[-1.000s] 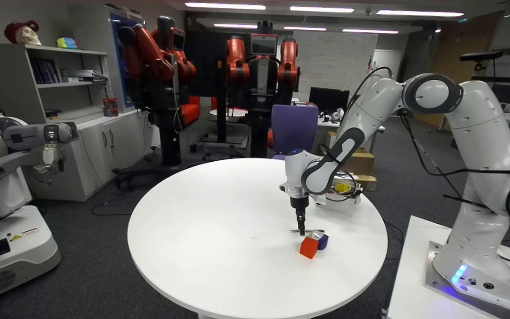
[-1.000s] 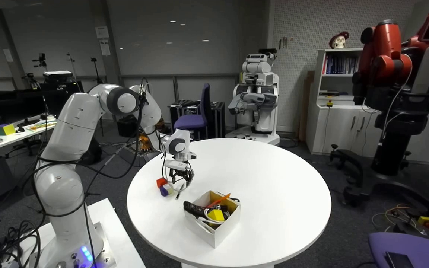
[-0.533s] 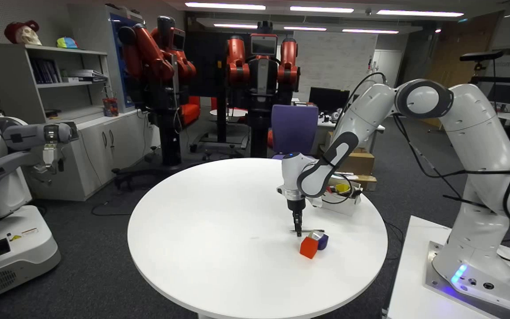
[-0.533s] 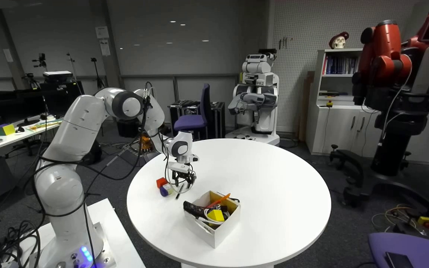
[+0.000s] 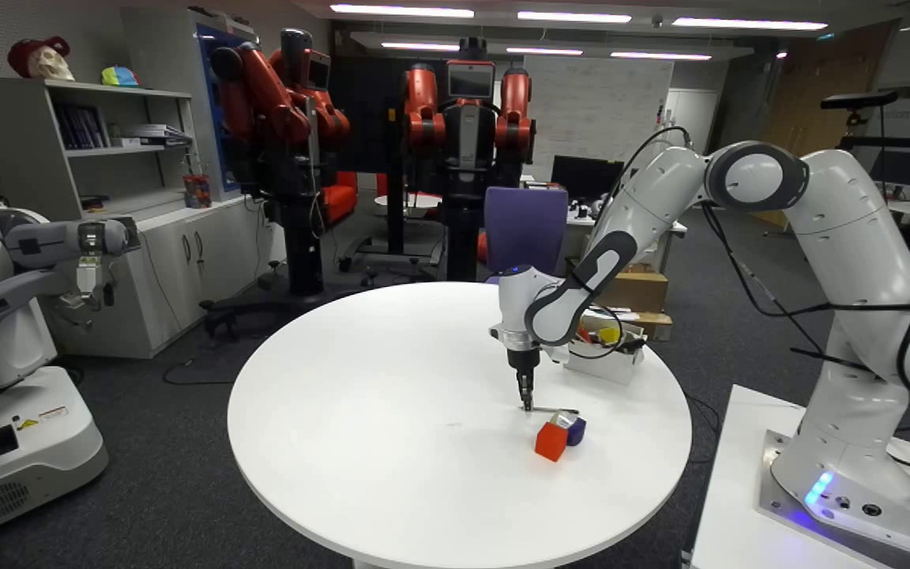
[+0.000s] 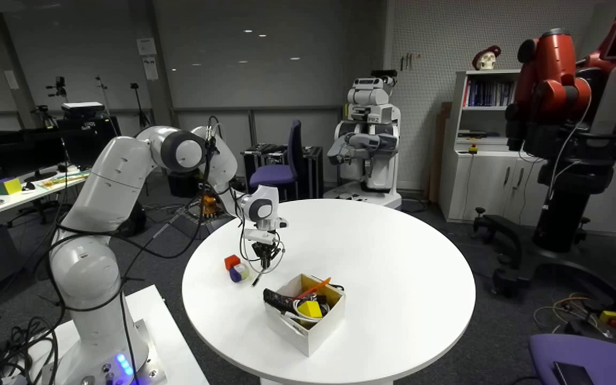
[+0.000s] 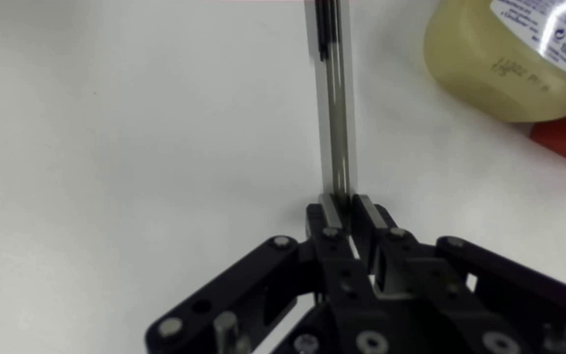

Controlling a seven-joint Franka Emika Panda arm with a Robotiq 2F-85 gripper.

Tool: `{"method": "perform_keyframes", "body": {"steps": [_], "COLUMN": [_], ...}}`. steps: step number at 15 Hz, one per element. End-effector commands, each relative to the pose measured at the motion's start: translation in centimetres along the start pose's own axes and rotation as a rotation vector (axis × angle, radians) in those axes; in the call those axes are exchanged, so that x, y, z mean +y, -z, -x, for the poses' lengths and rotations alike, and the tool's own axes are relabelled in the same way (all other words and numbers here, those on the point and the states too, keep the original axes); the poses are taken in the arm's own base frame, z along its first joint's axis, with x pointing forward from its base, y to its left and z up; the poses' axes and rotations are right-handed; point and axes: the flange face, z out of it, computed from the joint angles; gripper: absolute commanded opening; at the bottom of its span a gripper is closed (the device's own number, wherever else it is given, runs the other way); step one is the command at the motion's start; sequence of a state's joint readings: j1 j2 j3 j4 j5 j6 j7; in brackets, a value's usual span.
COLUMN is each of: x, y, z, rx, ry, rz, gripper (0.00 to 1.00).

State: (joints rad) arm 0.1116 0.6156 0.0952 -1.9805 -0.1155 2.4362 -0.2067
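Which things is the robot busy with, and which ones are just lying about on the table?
Busy with, by the look of it:
black-capped pen, lying on the white tabletop
tool, closed on one end of the pen

Just lying about, it seems:
red block
pale-yellow labelled jar, beside the red block
white box
yellow block, inside that box

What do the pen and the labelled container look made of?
The pen is probably glossy plastic: bright streaks run along its length. The container looks smooth, yellowish, perhaps translucent: plastic or glass, I can't tell which. Its label seems glossy, catching bright glare; paper or film, unclear.
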Motion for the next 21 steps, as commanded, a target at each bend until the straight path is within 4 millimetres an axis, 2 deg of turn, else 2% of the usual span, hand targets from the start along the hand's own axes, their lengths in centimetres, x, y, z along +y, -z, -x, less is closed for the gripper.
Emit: {"method": "perform_keyframes", "body": {"steps": [1, 4, 6, 9, 12, 15, 17, 21], "x": [0.4, 0.8, 1.8, 4.3, 8.0, 12.7, 16.0, 21.2], "y": [0.7, 1.8, 3.4, 7.2, 11.6, 15.7, 17.1, 17.0], "z": [0.3, 0.9, 1.9, 3.9, 6.1, 8.4, 10.2, 13.5], "rx": [-0.015, -0.039, -0.077, -0.096, -0.048, 0.04, 0.071, 0.106], "ry": [0.0, -0.033, -0.072, -0.133, -0.214, -0.335, -0.421, -0.552], "rz": [-0.009, -0.02, -0.011, 0.005, 0.031, 0.052, 0.059, 0.024], "gripper": [0.0, 0.02, 0.02, 0.02, 0.02, 0.02, 0.02, 0.02]}}
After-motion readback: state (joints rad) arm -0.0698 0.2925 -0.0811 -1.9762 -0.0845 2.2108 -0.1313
